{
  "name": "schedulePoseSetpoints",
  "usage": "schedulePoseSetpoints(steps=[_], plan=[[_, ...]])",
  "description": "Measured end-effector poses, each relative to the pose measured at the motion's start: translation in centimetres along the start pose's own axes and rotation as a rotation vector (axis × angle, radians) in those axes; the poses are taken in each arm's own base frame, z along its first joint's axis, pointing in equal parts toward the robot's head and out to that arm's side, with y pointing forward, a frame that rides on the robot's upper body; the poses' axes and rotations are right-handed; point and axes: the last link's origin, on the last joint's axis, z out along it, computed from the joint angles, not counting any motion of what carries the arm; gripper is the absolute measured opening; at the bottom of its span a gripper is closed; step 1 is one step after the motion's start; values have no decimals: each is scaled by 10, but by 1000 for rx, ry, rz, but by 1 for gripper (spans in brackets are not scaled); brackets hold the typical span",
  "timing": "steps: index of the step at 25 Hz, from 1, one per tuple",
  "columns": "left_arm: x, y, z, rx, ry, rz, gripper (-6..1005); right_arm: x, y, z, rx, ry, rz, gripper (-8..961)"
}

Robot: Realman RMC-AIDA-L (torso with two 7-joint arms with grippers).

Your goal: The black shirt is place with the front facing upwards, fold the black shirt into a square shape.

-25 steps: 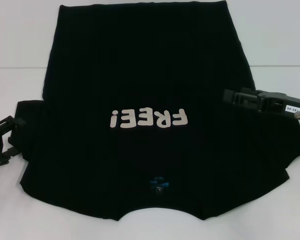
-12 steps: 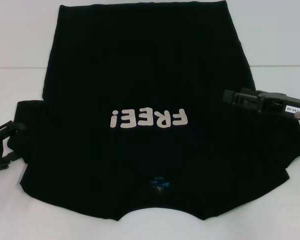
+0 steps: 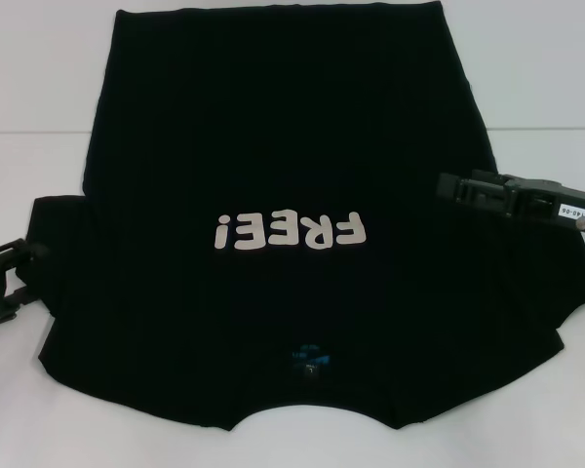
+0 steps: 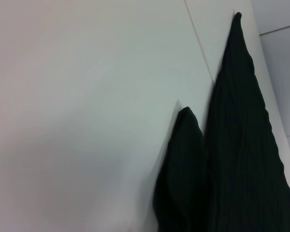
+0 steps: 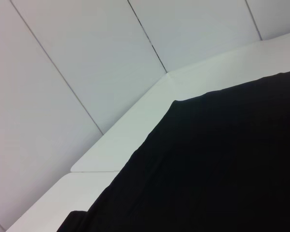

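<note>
The black shirt [image 3: 283, 175] lies flat, front up, on the white surface [image 3: 39, 78]. The left gripper [image 3: 5, 278] sits just beside its sleeve edge; the right gripper [image 3: 458, 187] hovers over the opposite sleeve. The left gripper is open; I cannot tell how the right one's fingers stand.

black shirt [image 3: 283, 146] | front print "FREE!" | reads upside down
</note>
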Motion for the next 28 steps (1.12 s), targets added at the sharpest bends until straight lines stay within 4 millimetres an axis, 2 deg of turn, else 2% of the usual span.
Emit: schedulePoseSetpoints(steps=[2, 19, 22, 28], plan=[[1, 0, 0, 0, 0, 2, 866, 0, 0, 0, 1, -1, 0, 775], [1, -2, 0, 26, -6, 14, 238, 1, 0, -1, 1, -2, 1, 769], [1, -3, 1, 35, -11, 23, 11, 1, -1, -2, 0, -1, 2, 769], [2, -3, 1, 41, -6, 28, 6, 2, -1, -3, -1, 0, 3, 767]])
